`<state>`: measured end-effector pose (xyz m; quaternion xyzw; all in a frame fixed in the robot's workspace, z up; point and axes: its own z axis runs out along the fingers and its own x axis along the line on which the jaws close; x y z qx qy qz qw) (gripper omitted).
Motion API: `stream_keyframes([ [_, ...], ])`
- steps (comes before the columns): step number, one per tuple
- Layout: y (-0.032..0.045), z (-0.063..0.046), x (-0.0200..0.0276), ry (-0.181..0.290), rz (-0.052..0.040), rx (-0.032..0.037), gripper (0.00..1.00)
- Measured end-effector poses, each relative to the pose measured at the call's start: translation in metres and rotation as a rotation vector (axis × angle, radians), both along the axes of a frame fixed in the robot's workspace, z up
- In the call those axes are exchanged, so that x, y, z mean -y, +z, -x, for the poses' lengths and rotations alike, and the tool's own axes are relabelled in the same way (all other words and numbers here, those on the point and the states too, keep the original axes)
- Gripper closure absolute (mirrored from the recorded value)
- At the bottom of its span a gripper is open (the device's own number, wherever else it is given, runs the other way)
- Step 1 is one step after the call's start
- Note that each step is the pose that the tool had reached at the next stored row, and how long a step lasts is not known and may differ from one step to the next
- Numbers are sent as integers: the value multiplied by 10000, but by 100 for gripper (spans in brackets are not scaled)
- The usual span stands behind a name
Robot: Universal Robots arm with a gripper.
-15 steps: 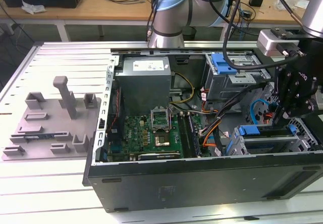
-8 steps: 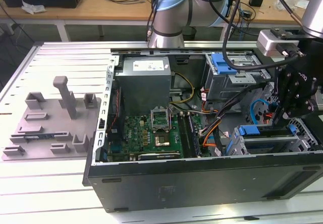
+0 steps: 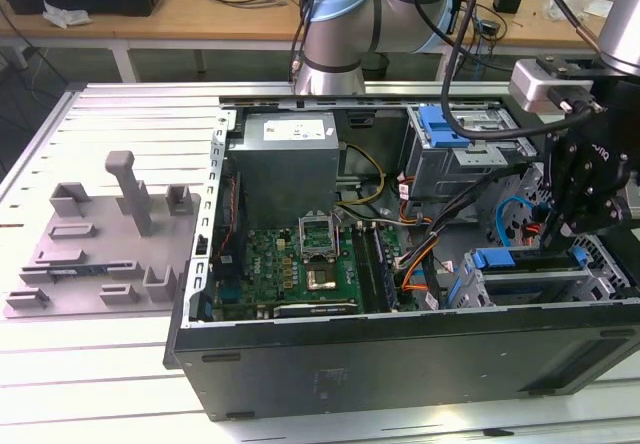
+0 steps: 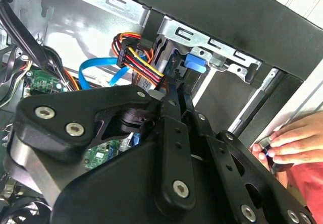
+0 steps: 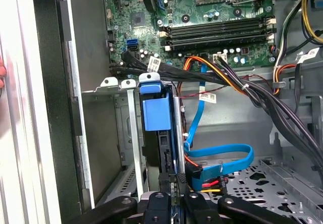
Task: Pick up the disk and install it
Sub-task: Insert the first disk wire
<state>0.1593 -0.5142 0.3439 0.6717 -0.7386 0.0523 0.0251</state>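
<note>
On a slatted metal table (image 3: 100,104), an open computer case (image 3: 400,364) lies on its side, taking up the middle and the exterior view's right. A Universal Robots arm (image 3: 340,24) reaches in from the table's far edge. Inside the case a grey power supply box (image 3: 285,164) sits against the far wall, with the green motherboard (image 3: 290,264) nearer the case's near wall. A grey moulded fixture (image 3: 100,244) rests on the table outside the case, toward the exterior view's left.

At the case's near corner on the exterior view's right stands a metal drive cage (image 5: 128,133). The disk (image 5: 154,110), in its blue plastic carrier, stands edge-on in that cage, its blue end facing the motherboard in the first wrist view. The black gripper (image 5: 171,183) sits at the disk's other end, its fingers drawn narrowly together and pinching the disk's thin edge. A blue data cable (image 5: 227,158) loops just beside the cage, near a bundle of orange, red and yellow power wires (image 4: 139,57). A person's hand (image 4: 292,138) rests at the case's outer edge in the second wrist view.
</note>
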Motion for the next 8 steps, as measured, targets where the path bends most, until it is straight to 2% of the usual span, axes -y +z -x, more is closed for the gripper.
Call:
stream_keyframes([
  [8,-35,0,2,0,0,0,84],
])
